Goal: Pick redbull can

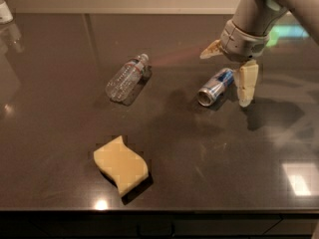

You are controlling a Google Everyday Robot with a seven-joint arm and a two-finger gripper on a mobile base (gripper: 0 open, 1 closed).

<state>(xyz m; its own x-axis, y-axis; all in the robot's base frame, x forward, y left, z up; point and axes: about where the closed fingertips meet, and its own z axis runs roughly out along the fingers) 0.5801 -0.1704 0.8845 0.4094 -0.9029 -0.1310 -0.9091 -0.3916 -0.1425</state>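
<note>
The redbull can point(215, 87) lies on its side on the dark table, shiny end facing front left, blue and silver body pointing back right. My gripper point(230, 69) hangs above the can's rear end, open. One cream finger point(246, 83) reaches down just right of the can. The other finger point(211, 49) sticks out to the back left, above and behind the can. The can lies roughly between them, not gripped.
A clear plastic water bottle point(127, 77) lies on its side left of the can. A yellow sponge point(121, 165) lies near the front edge. A white object point(4, 11) stands at the far left corner. The table's front edge point(159, 213) runs along the bottom.
</note>
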